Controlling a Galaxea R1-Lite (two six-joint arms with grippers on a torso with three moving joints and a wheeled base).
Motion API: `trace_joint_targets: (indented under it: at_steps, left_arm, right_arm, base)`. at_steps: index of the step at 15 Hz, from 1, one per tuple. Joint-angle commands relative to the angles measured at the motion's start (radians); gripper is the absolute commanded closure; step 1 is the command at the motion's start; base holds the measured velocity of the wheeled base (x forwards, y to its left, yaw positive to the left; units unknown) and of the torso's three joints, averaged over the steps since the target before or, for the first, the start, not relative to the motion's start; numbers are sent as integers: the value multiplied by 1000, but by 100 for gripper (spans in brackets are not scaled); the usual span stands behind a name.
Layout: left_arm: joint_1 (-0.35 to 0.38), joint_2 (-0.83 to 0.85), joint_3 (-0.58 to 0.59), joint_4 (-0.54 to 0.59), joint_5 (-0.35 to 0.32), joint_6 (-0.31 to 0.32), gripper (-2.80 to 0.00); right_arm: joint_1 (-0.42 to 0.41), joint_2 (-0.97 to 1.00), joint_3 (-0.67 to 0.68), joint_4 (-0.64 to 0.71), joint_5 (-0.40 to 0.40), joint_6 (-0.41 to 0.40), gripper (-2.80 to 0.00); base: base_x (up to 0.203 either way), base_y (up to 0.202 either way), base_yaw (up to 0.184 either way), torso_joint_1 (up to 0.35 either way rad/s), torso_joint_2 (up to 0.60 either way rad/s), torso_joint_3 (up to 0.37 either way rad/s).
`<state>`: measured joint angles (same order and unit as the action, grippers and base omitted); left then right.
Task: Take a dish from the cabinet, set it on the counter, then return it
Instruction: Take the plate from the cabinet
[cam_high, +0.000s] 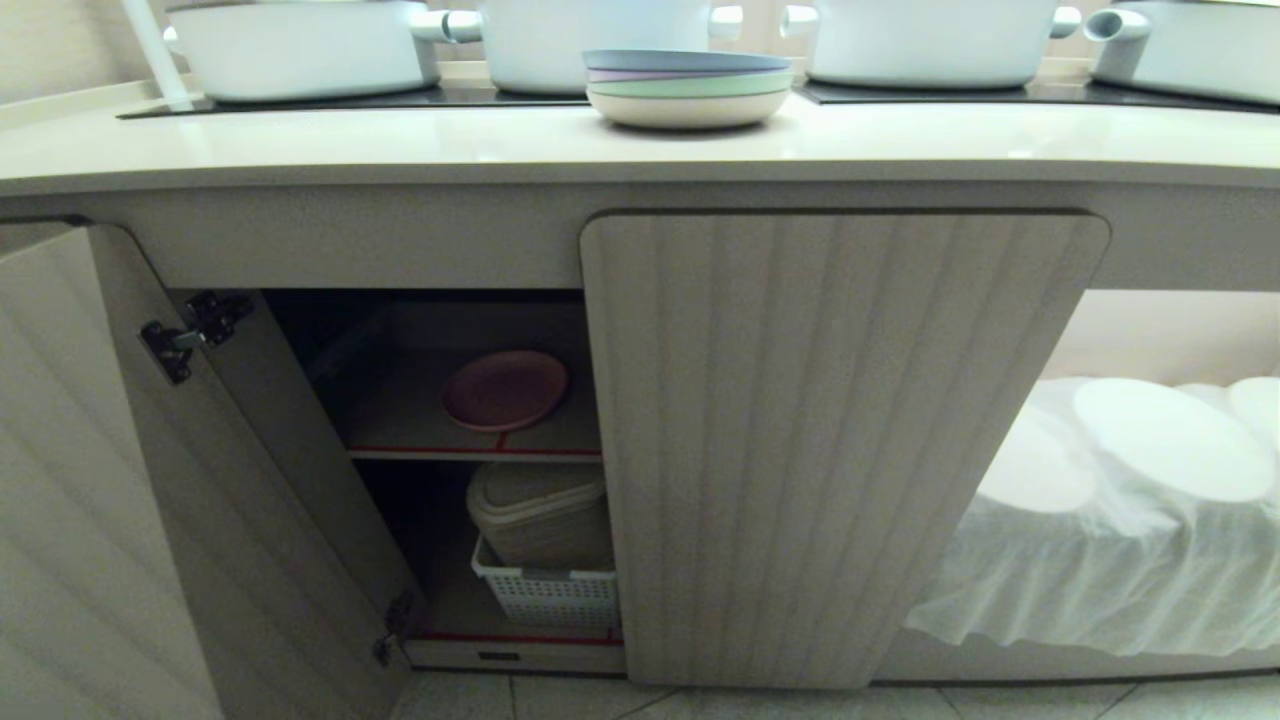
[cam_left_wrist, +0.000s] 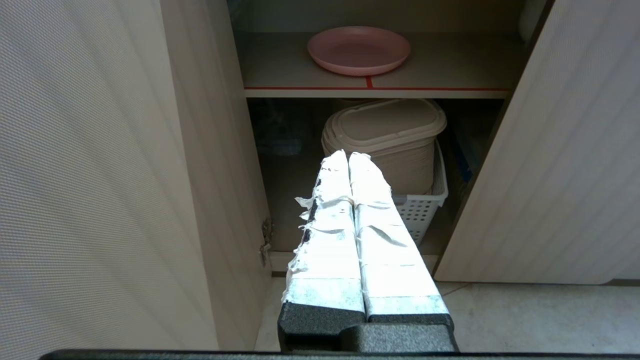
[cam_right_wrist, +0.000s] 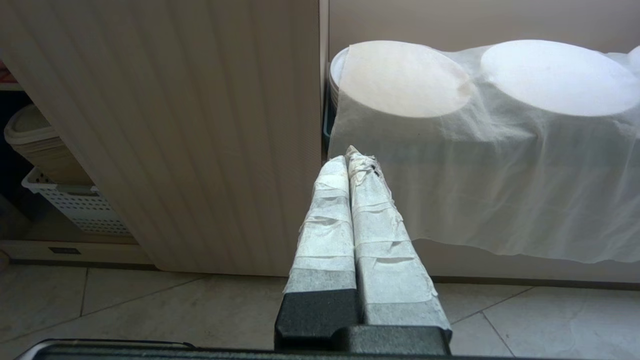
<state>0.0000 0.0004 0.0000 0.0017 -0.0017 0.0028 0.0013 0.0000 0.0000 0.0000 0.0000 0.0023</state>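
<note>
The pink dish (cam_high: 505, 389) (cam_left_wrist: 359, 50) lies flat on the red-edged upper shelf (cam_high: 420, 425) inside the cabinet, whose left door (cam_high: 90, 480) stands open while the right door (cam_high: 810, 440) is closed. The cream counter (cam_high: 400, 140) runs above. My left gripper (cam_left_wrist: 348, 156) is shut and empty, low in front of the open bay, well short of the dish. Shut and empty too, my right gripper (cam_right_wrist: 348, 154) hangs before the closed door's edge and the draped recess. Neither arm shows in the head view.
A beige lidded bin (cam_high: 540, 510) (cam_left_wrist: 385, 135) sits in a white perforated basket (cam_high: 550, 595) on the lower shelf. A blue-topped stack of pastel plates (cam_high: 688, 88) and several white pots (cam_high: 300, 45) stand on the counter. White-draped plates (cam_high: 1170, 440) (cam_right_wrist: 405, 80) fill the right recess.
</note>
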Motion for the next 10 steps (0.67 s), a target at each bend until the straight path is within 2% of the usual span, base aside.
trace_joint_targets:
  at_steps: [1,4,7,10]
  left_arm:
    - [0,0,0,1,-3,5,0]
    - [0,0,-2,0,-40,89,0]
    - [0,1,-4,0,-45,108,0]
    - [0,67,-72,1,-114,122,0]
  right_arm:
    - [0,0,0,0,0,1,0]
    - [0,0,0,0,0,1,0]
    - [0,0,0,0,0,1,0]
    - [0,0,0,0,0,1,0]
  base:
    - [0,0,0,0,0,0]
    - [0,0,0,0,0,0]
    - [0,0,0,0,0,0]
    - [0,0,0,0,0,0]
